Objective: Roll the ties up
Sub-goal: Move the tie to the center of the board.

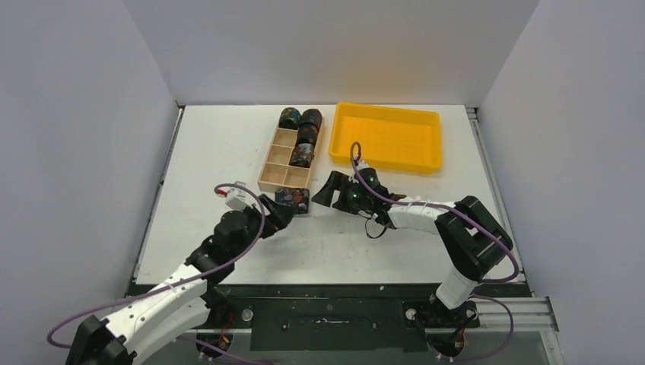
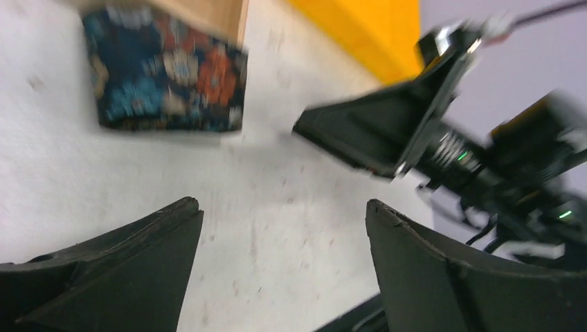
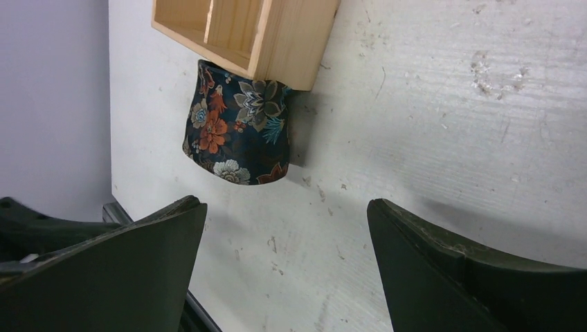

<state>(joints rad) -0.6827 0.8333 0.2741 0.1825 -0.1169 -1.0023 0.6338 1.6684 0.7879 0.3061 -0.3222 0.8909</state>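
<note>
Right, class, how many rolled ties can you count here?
5. Four rolled ties at the wooden box's far end; one on the table against its near end. More may be hidden.

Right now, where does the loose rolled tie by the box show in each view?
Top: tie at the near end of the box.
Left wrist: upper left, blurred.
Right wrist: upper left of centre.
Shared landmark: the box beside it.

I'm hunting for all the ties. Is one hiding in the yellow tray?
No, the yellow tray holds nothing; the rolled ties sit in and by the wooden box.
</note>
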